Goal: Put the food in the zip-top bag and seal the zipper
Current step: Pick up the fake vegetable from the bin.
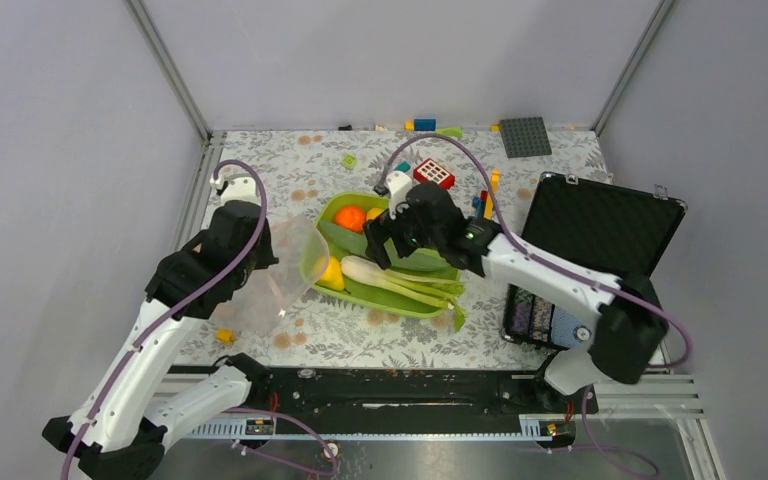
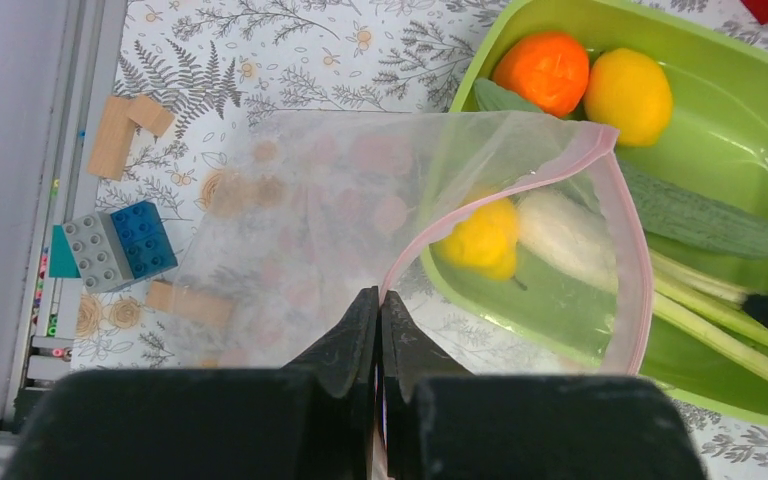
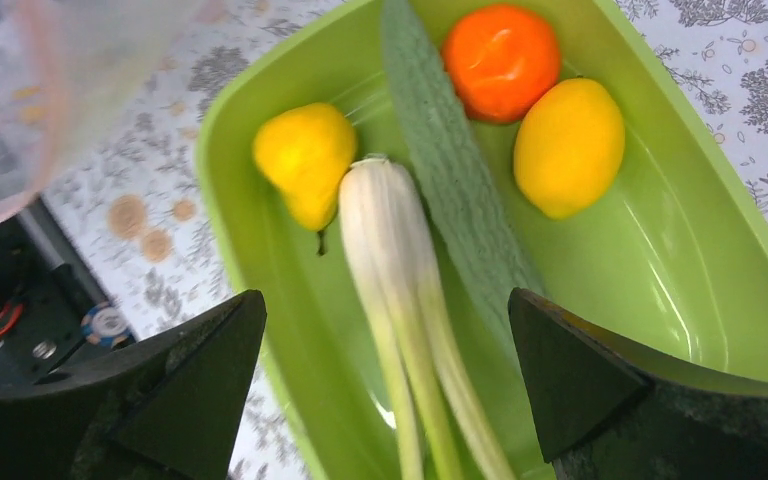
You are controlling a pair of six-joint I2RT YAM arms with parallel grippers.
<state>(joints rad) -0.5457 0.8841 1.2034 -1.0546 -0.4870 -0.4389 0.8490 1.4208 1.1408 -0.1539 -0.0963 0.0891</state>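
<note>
The clear zip-top bag (image 1: 282, 272) hangs at the left of the lime-green tray (image 1: 400, 300), its mouth open toward the tray. My left gripper (image 2: 380, 297) is shut on the bag's pinkish zipper strip (image 2: 615, 190). The tray holds an orange-red fruit (image 3: 501, 60), two yellow fruits (image 3: 569, 146) (image 3: 306, 160), a dark green cucumber (image 3: 452, 170) and a white-and-green leek (image 3: 392, 250). My right gripper (image 3: 387, 330) is open above the tray, its jaws well above the food and around nothing. In the top view the right gripper (image 1: 400, 238) hovers over the tray's middle.
An open black case (image 1: 590, 250) lies at the right. Loose coloured bricks (image 1: 434, 172) and a grey baseplate (image 1: 525, 136) sit at the back. Grey and blue bricks (image 2: 118, 243) and wooden blocks (image 2: 125, 128) lie left of the bag. The frame's wall runs close on the left.
</note>
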